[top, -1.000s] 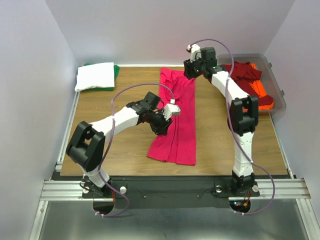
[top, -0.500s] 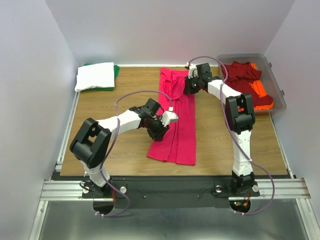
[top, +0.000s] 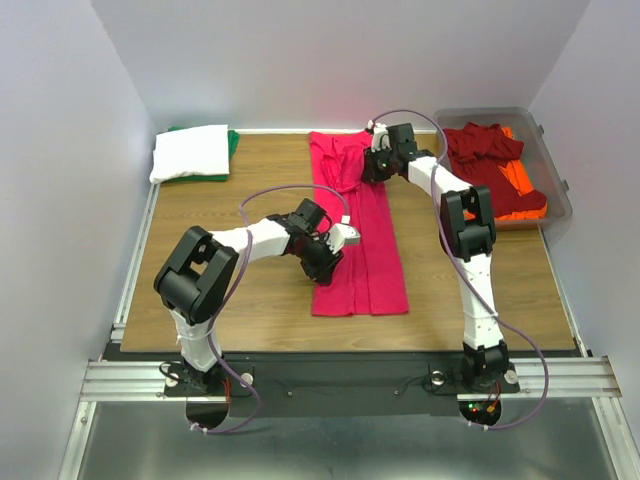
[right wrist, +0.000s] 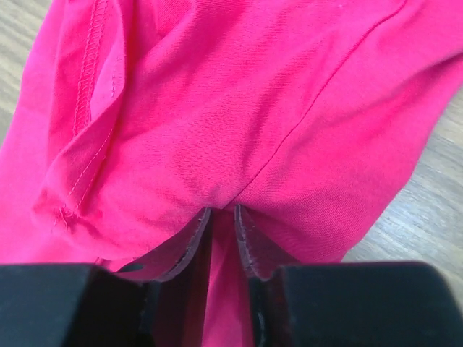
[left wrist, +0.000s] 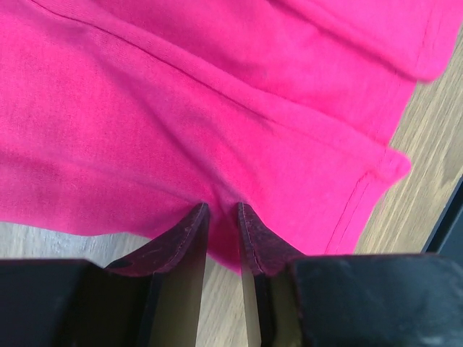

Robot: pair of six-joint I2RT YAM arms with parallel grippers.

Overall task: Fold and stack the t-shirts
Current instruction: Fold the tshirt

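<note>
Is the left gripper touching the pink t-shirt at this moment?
Touching. In the left wrist view the left gripper pinches a fold of the pink t-shirt, with cloth bunched between its tips.

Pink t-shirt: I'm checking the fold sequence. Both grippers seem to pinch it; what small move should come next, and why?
Probably raise both grippers slightly together, keeping the cloth taut. The left gripper pinches the left edge of the pink t-shirt low down, the right gripper its far end, and it lies as a long flat strip on the table.

Bright pink t-shirt — a long, narrow folded strip, slightly rumpled
</note>
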